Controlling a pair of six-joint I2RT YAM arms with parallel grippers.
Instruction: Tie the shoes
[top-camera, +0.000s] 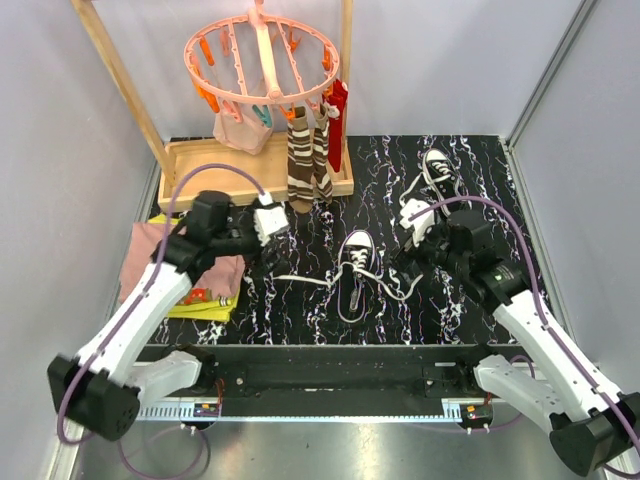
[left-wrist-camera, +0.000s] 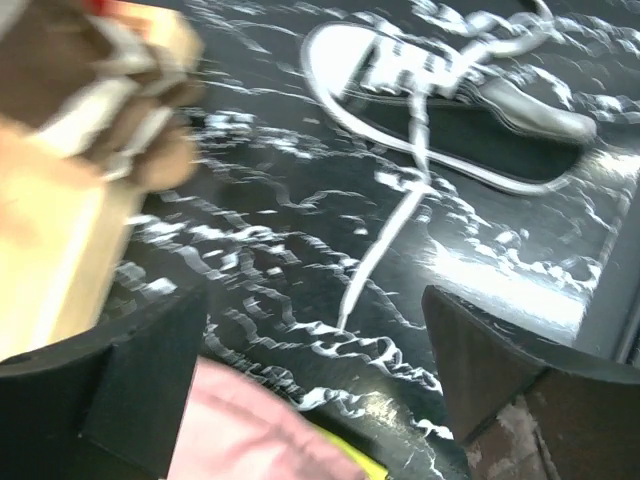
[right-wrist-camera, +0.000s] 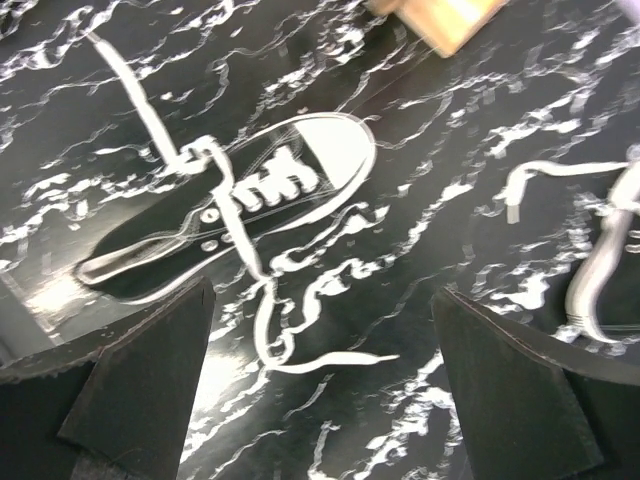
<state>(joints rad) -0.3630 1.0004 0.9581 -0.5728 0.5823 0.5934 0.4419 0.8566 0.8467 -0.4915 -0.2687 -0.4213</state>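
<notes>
One black sneaker (top-camera: 357, 265) with a white toe cap lies mid-table, its white laces (top-camera: 300, 280) loose and spread to both sides. It also shows in the left wrist view (left-wrist-camera: 470, 100) and the right wrist view (right-wrist-camera: 240, 210). A second sneaker (top-camera: 438, 170) lies at the back right, and its edge shows in the right wrist view (right-wrist-camera: 610, 260). My left gripper (top-camera: 272, 225) hovers left of the middle shoe, open and empty (left-wrist-camera: 315, 370), with a lace end (left-wrist-camera: 390, 240) ahead of it. My right gripper (top-camera: 408, 250) is right of that shoe, open and empty (right-wrist-camera: 320, 380), above a lace loop (right-wrist-camera: 290, 330).
A wooden rack base (top-camera: 250, 165) stands at the back left with a pink clip hanger (top-camera: 262, 60) holding brown striped socks (top-camera: 308, 160). Pink and yellow cloths (top-camera: 190, 270) lie at the left edge. Grey walls close in both sides.
</notes>
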